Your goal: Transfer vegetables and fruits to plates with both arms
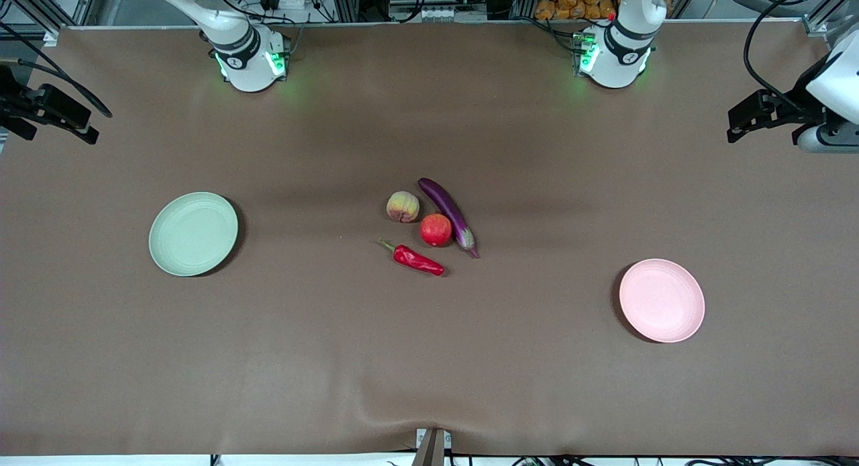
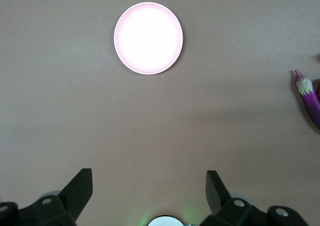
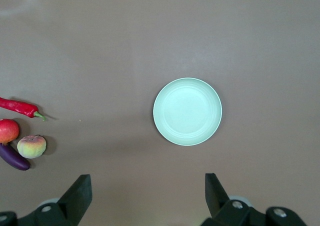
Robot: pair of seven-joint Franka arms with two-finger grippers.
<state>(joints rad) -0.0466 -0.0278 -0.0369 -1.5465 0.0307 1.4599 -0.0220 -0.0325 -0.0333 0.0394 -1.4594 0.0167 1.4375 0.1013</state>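
Both pincers (image 2: 149, 196) (image 3: 148, 196) open, hovering (veg (image 1: 448, 213) + fruit (image 1: 436, 229) mid-table)

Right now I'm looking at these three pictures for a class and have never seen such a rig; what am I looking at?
Two white robot arms stand at a brown table. The large picture looks down from across it; each small picture comes from a camera on one arm's wrist. Both arms wait, held high at the table's ends.

The left gripper hangs open over the pink plate, the right gripper open over the green plate. Neither holds anything.

At the table's middle lie a peach, a red fruit, an eggplant and a chili pepper, nearest the front camera. Both plates are bare.
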